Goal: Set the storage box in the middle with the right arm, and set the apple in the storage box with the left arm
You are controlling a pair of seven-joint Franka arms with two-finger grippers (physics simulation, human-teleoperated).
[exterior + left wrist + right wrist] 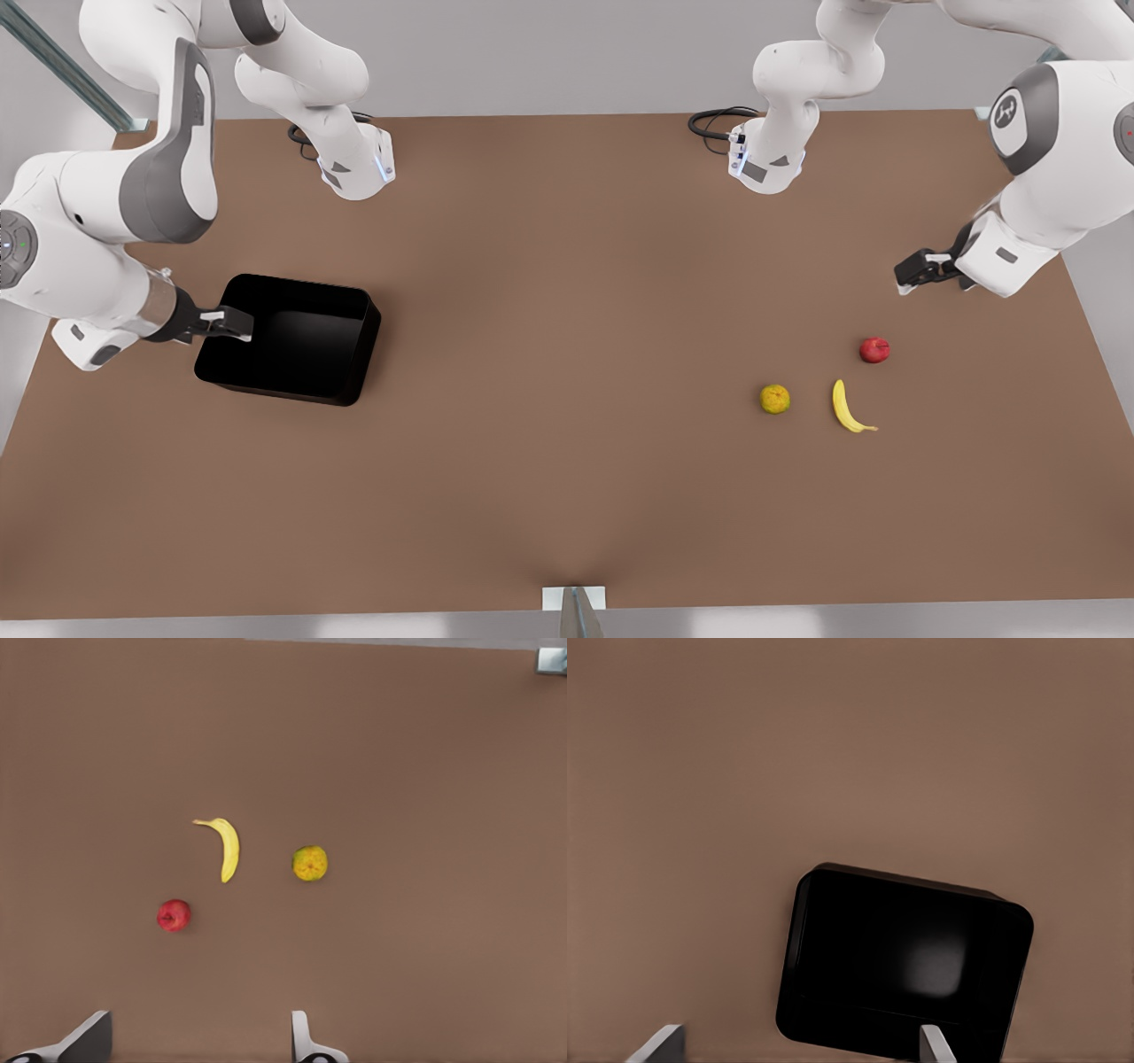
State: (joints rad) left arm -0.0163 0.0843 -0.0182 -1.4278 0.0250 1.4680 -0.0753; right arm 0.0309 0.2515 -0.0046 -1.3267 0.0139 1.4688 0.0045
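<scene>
Nearest the front camera lie the banana (pixel 849 408) and the yellow-green fruit (pixel 774 399), with the apple (pixel 874 350) just behind them on the brown tabletop (pixel 567 478), all three apart. Above and to the front view's right of the apple hangs the left end effector (pixel 905 273); its wrist view shows the fingers (pixel 306 1041) spread wide, holding nothing. At the front view's left, the right end effector (pixel 237 323) sits at the rim of the storage box (pixel 292 341), its fingers (pixel 935 1045) wide, one over the box's wall.
</scene>
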